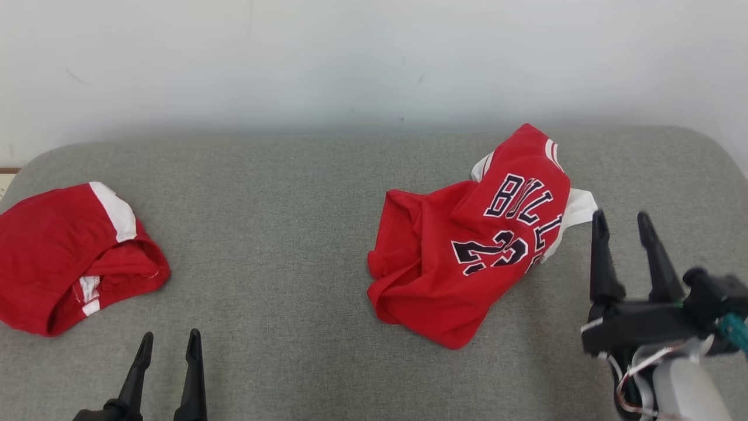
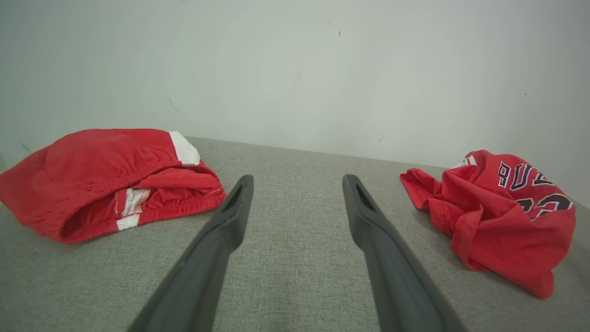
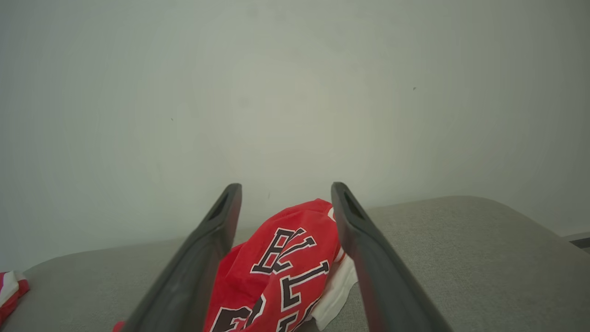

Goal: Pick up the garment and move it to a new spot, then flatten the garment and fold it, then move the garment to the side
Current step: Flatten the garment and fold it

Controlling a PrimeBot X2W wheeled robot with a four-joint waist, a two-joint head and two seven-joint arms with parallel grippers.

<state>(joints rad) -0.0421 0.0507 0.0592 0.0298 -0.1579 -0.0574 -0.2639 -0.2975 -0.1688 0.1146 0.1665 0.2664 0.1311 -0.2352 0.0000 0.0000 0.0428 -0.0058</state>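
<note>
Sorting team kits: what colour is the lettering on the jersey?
Black with white outlines, on the red jersey; clearest in the head view.

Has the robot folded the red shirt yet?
Not yet. Done: nothing, the jersey lies crumpled. In hand: the right end effector hovers open beside it, holding nothing; the left end effector is open too. Left: lifting, moving, flattening, folding, setting it aside.

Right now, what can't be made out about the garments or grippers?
Jersey: lettering and number partly folded under, head view; lower part cut by bottom edge and fingers, right wrist view.
Red shorts: cut by left edge, head view.
Left gripper: base below bottom edge, head view.
</note>
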